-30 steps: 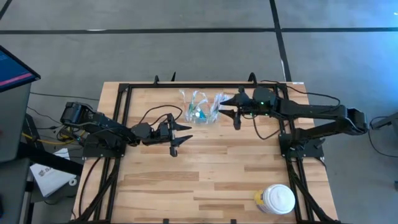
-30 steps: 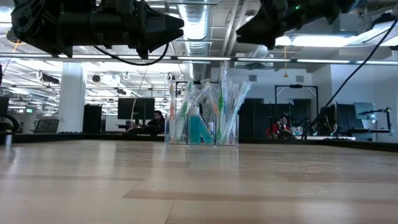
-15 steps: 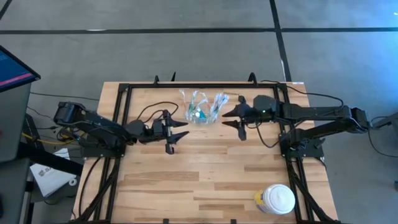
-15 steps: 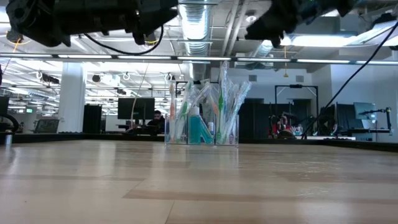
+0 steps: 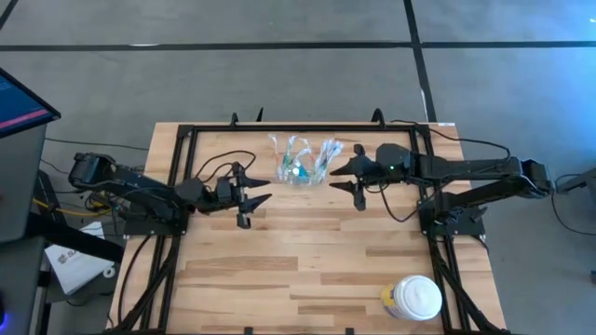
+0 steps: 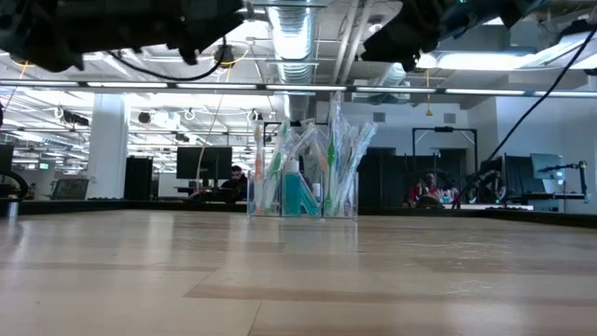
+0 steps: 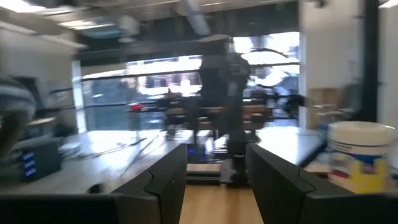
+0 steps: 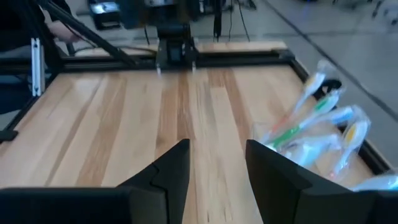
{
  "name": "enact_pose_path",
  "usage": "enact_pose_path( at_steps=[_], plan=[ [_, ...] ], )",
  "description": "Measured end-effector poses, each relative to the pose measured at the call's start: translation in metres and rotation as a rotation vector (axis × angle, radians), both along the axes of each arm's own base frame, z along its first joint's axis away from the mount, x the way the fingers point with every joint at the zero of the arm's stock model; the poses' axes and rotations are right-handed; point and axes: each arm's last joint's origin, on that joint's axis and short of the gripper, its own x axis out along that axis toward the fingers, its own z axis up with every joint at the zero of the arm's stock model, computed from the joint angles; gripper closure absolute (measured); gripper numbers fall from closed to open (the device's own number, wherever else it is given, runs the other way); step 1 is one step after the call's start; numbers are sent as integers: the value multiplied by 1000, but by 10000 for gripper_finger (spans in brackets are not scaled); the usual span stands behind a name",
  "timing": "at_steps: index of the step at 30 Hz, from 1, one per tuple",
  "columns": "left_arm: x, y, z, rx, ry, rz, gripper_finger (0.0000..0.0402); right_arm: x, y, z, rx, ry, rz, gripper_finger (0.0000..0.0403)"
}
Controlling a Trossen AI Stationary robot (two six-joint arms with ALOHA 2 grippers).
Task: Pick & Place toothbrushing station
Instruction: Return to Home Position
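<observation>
The toothbrushing station [image 5: 303, 160] is a clear holder standing on its base at the table's far middle. It holds wrapped blue, green and whitish toothbrushes [image 8: 317, 121] and a teal tube [image 6: 298, 194]. My left gripper [image 5: 256, 199] hovers open to the left of the station and above the table, with nothing between its fingers [image 7: 163, 186]. My right gripper [image 5: 346, 182] hovers open just right of the station and slightly nearer, also holding nothing. In the right wrist view the station lies off to one side of the fingers [image 8: 168, 174].
A white round lidded jar [image 5: 414, 298] stands at the near right corner and also shows in the left wrist view [image 7: 359, 155]. Black frame rails [image 5: 186, 140] run along the far, left and right sides. Bare wood [image 5: 307, 251] fills the middle and near part.
My left gripper has drawn back toward the table's left edge and risen, away from the station. My right gripper has swung a little toward the near edge, beside the station. The station has not moved.
</observation>
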Motion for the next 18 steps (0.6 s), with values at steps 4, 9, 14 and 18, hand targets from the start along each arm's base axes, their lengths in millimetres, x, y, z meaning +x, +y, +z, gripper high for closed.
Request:
enact_pose_path(
  at_steps=[4,9,14,18],
  plan=[
    [-19,5,-3,-100,-31,125,243,-7,1,-6,-30,-88,6,260],
    [-29,5,-4,-93,5,112,243,-27,-1,-5,-22,-153,-20,264],
    [-33,5,-4,-77,58,108,243,-51,-1,-12,-27,-195,-34,263],
    [-37,6,-4,-72,87,110,243,-68,2,-16,-39,-271,-34,260]
  ],
)
